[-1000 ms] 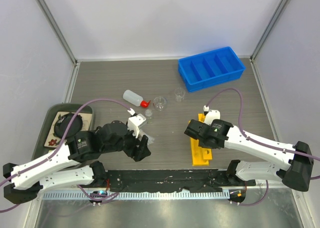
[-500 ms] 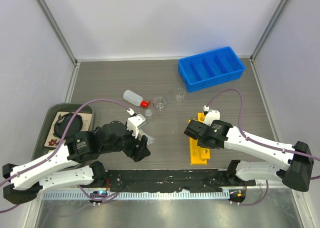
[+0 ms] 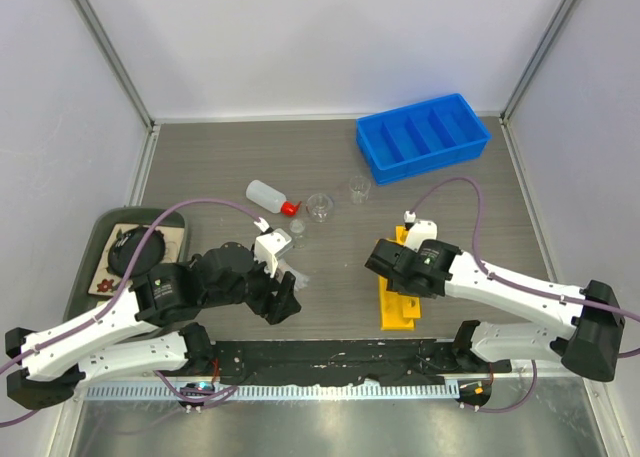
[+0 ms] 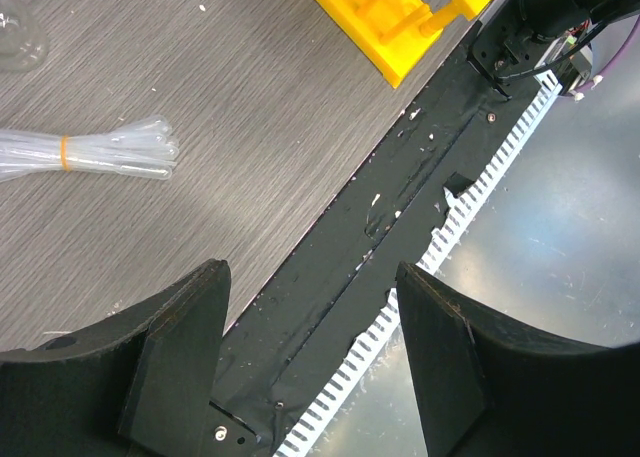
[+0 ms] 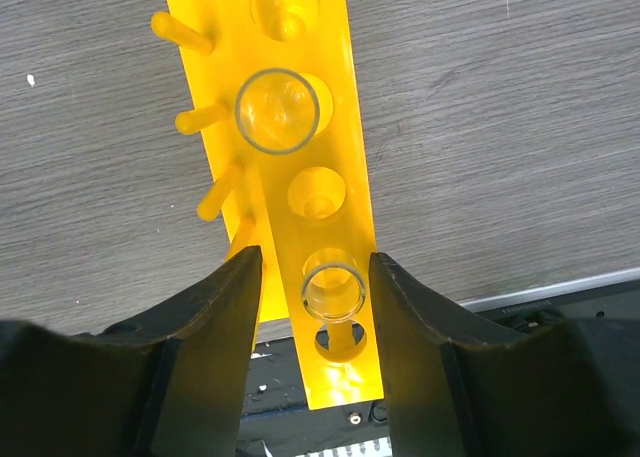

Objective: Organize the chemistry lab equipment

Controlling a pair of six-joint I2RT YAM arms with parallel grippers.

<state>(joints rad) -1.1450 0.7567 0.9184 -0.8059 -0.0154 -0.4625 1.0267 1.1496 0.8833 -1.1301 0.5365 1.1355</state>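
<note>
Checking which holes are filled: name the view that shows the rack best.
Right wrist: the rack is close, seen from above, two holes holding clear tubes. Top view shows the rack small, partly under the right arm; left wrist, only one end.

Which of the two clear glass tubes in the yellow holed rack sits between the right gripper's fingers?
The narrower tube, straddled by the right gripper near the yellow rack's table-edge end; the wider tube stands two holes beyond.
</note>
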